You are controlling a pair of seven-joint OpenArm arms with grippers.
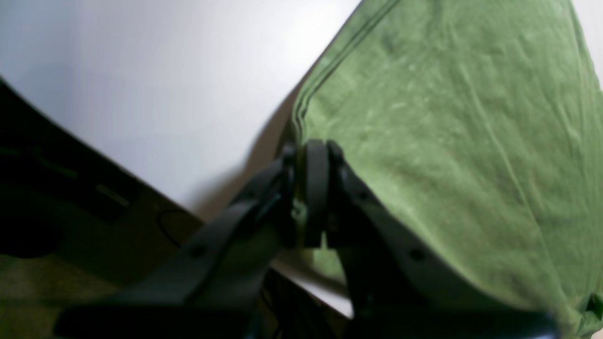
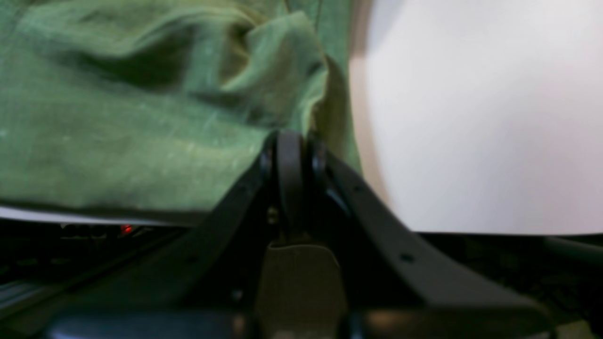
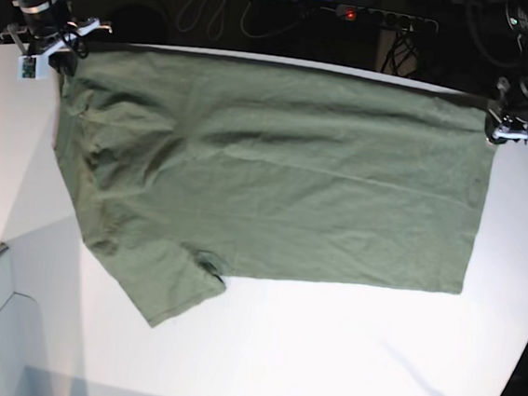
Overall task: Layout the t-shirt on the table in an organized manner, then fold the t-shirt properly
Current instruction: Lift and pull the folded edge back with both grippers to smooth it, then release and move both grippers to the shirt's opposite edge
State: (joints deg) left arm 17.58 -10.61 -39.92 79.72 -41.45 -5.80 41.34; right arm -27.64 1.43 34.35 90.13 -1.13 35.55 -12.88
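Both grippers are clamped shut on the t-shirt (image 3: 275, 176): the left gripper (image 1: 313, 155) pinches a hem corner at the far edge, and the right gripper (image 2: 289, 146) bites a bunched fold at the opposite corner. Between them the shirt lies spread across the table (image 3: 324, 354), one sleeve trailing toward the near side. Best play here, I'd say: keep even tension, lower both corners together, release only once flat.
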